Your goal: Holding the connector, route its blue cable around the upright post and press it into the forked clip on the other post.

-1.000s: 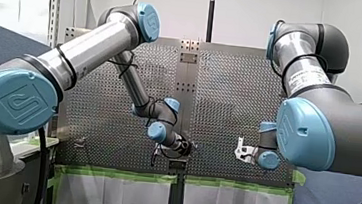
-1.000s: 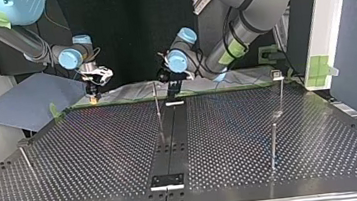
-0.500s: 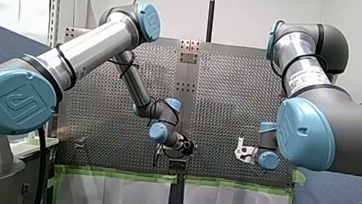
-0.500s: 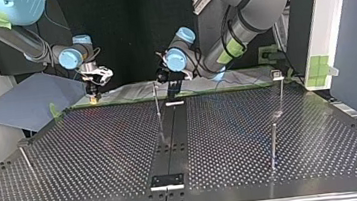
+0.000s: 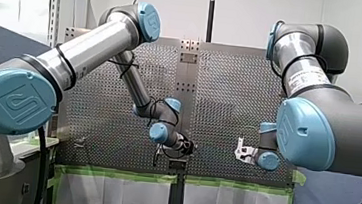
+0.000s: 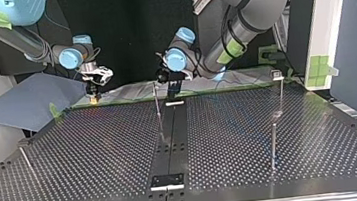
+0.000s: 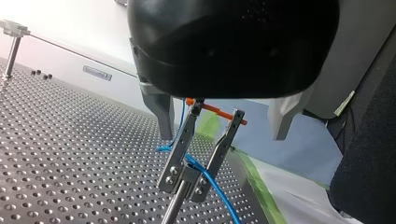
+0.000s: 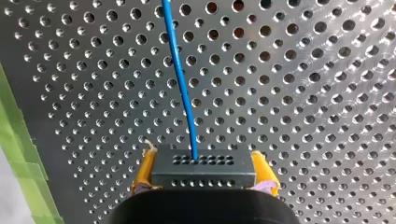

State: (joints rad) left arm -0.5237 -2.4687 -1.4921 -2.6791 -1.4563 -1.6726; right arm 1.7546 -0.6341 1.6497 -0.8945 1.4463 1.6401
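Note:
In the right wrist view my right gripper (image 8: 204, 179) has its yellow pads shut on a dark connector block (image 8: 203, 167). The blue cable (image 8: 180, 79) leaves it over the perforated plate. In the left wrist view my left gripper (image 7: 222, 135) is open, its metal fingers (image 7: 161, 114) wide apart on either side of the forked clip (image 7: 201, 144) on its post. The blue cable (image 7: 215, 189) runs through the fork near its base. In the top view my left gripper (image 6: 172, 87) hangs beside that post (image 6: 156, 103), and my right gripper (image 6: 94, 93) is at the far left edge.
More thin posts stand on the perforated table (image 6: 96, 154): two at the top view's right (image 6: 273, 143) (image 6: 280, 90) and one at its left (image 6: 26, 161). A black strip (image 6: 172, 131) runs down the middle. Green tape (image 8: 18, 154) lines the plate's edge.
My left arm shifted slightly near the clip post and then held still. My right gripper has kept its place with the connector.

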